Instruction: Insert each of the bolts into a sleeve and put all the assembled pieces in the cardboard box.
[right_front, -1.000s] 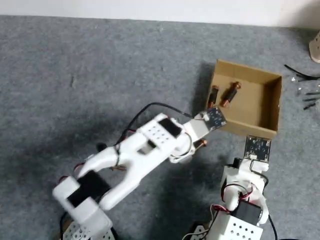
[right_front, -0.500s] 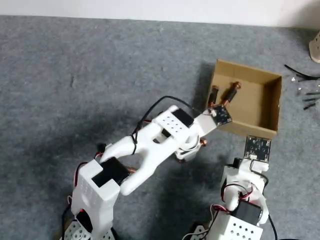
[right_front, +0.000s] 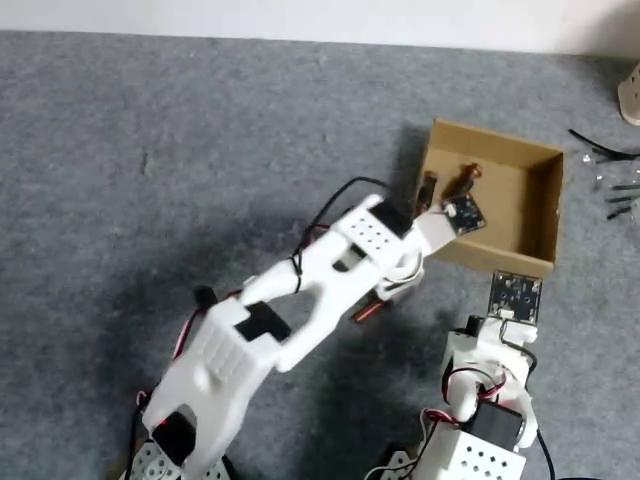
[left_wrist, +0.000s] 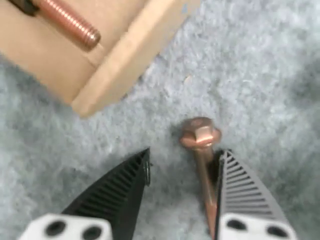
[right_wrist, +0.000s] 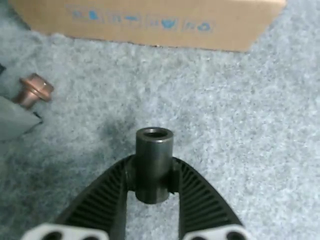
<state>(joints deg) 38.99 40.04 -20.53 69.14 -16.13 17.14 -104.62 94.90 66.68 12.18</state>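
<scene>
My left jaws stand apart beside the cardboard box (left_wrist: 131, 51), a bolt (left_wrist: 203, 167) against one; right jaws clamp a sleeve (right_wrist: 154, 162) (the box's blue print (right_wrist: 140, 24) is unreadable).

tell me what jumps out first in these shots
The white left arm stretches across the grey carpet to the cardboard box, where two assembled pieces lie inside. By the box's outer wall, a copper bolt lies against one finger of the open left gripper. The right gripper is shut on a dark sleeve.
</scene>
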